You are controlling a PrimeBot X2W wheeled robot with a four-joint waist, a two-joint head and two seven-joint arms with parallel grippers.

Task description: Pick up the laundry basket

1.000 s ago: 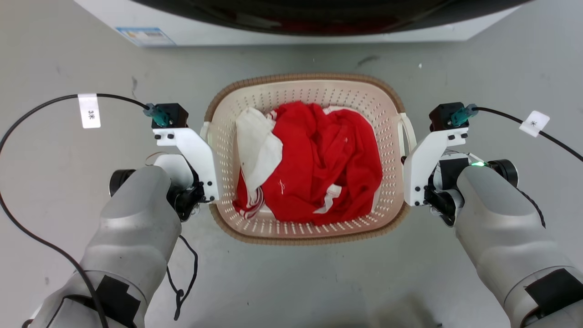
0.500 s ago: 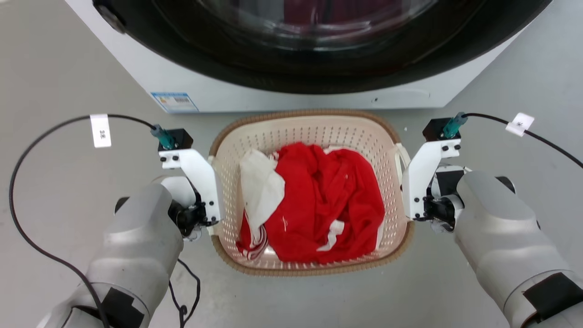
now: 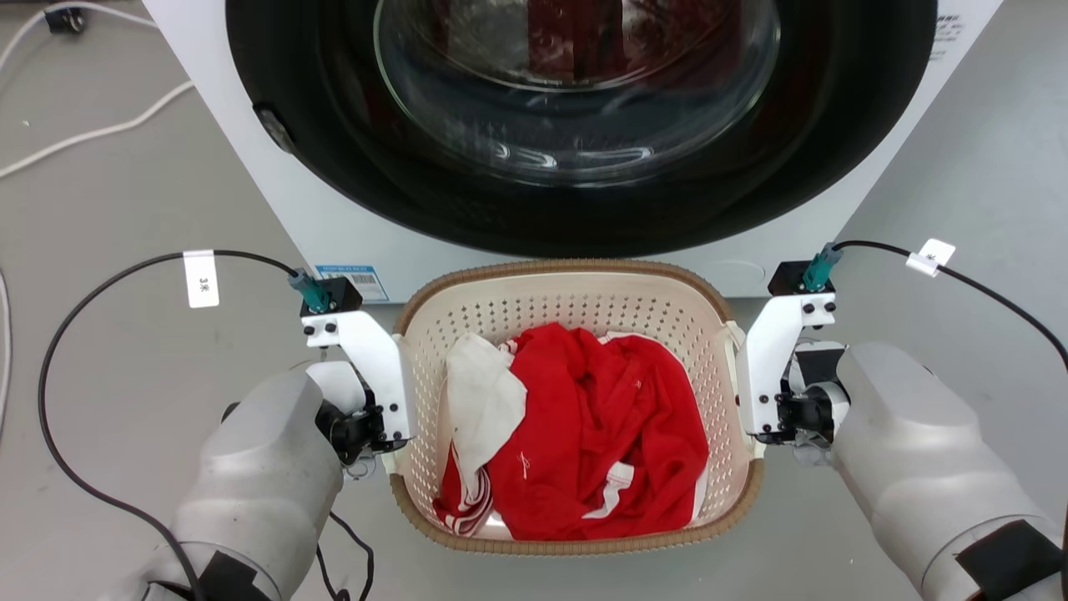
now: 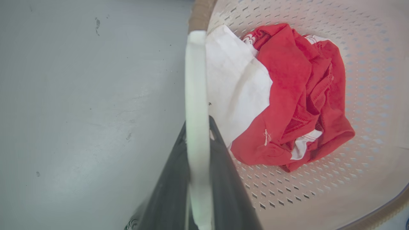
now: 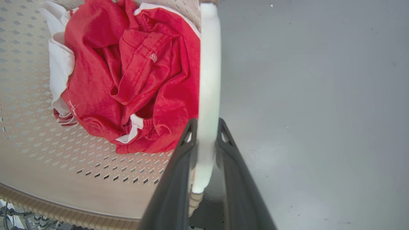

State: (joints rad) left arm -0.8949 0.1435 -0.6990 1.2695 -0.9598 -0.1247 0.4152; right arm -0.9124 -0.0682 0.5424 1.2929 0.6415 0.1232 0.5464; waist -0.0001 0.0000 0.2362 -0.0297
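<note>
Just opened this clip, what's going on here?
The robot has the laundry basket held from both sides, right in front of a washing machine. Its left gripper is shut on the basket's left handle, and its right gripper is shut on the right handle. Red and white clothes lie heaped inside. The basket has left the floor.

My head view tilted up: washing machine [image 3: 342, 229] now fills upper frame; laundry basket [image 3: 584, 309] lower, overlapping its front.
</note>
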